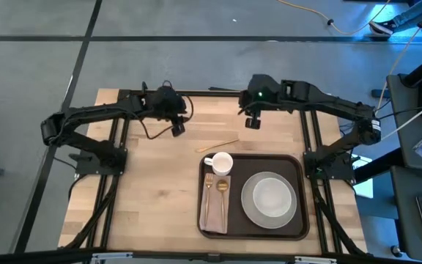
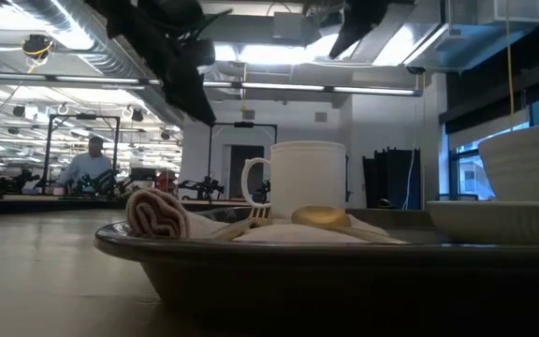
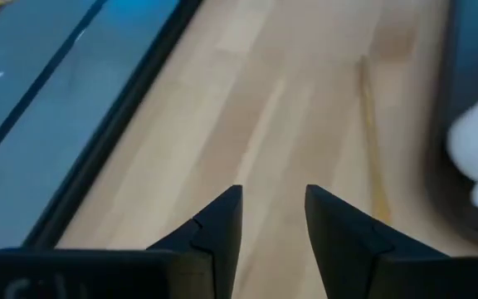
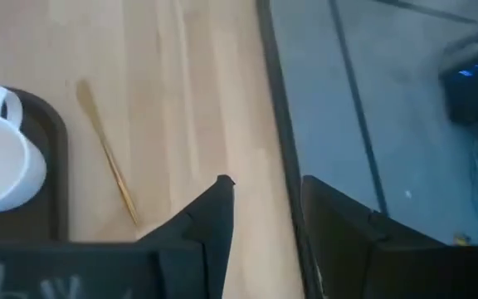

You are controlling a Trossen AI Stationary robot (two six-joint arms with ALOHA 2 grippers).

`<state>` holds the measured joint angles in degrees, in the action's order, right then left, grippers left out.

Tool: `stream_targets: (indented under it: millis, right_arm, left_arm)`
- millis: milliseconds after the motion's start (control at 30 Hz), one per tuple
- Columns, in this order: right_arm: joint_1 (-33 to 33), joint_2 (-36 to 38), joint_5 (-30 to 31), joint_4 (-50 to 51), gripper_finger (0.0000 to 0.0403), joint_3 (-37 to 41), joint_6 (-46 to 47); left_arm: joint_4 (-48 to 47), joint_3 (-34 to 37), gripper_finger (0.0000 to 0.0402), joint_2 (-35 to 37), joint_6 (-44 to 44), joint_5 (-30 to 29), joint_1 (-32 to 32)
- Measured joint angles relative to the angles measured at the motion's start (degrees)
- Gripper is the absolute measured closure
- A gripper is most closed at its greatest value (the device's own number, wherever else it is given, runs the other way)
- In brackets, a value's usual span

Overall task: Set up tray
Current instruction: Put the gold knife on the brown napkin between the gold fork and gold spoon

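The left gripper (image 1: 177, 129) is hanging above the bare wooden table (image 1: 152, 183) near its far edge, with its two dark fingers (image 3: 222, 220) standing a little apart and holding nothing. The right gripper (image 1: 253, 122) is hanging near the same far edge, its fingers (image 4: 214, 208) also a little apart and empty. Between the two grippers and the tray, a thin golden stick-shaped utensil (image 1: 218, 145) is lying alone on the wood. Just past it, the large dark brown rectangular tray (image 1: 251, 231) with rounded corners is sitting on the near right part of the table. On the tray, a white mug (image 1: 220, 163) is standing at the far left corner, a tan folded napkin (image 1: 212, 209) with a golden fork (image 1: 207, 183) and golden spoon (image 1: 223, 186) is lying along the left side, and a round white plate (image 1: 268, 199) is filling the right side. The left half of the table is staying open. In the low view most of what is lying on the tray is showing above its rim, and a person (image 2: 84, 167) is showing far back in the room.
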<state>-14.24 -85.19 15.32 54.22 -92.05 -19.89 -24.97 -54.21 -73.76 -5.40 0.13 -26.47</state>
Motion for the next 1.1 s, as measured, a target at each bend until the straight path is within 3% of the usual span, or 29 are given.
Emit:
stream_targets:
  millis: [167,333,433,633,933,1100]
  right_arm:
    - [-3.9,-1.1,-10.5,-10.1,0.0252,6.5,0.1]
    - [-6.9,-3.7,-12.9,-14.0,0.0213,13.4,-0.7]
    - [-7.2,-5.0,-14.8,-14.8,0.0191,17.0,-5.7]
    - [-7.3,-9.3,-15.7,-22.6,0.0174,24.4,-9.1]
    - [-7.2,-19.4,-23.8,-25.4,0.0174,26.0,-13.5]
    - [-7.0,-23.1,-24.5,-25.8,0.0174,26.0,-13.7]
  left_arm:
    - [5.1,2.3,0.0274,0.0,-3.1,2.4,-5.5]
    - [9.3,3.2,0.0274,0.0,-6.0,5.5,-9.4]
    - [10.3,3.2,0.0274,0.0,-7.0,5.8,-11.1]
    - [10.3,3.2,0.0274,0.0,-8.5,5.8,-13.6]
    - [10.3,3.2,0.0274,-0.1,-11.3,5.8,-15.9]
    - [10.2,3.2,0.0274,-0.1,-11.5,5.9,-16.8]
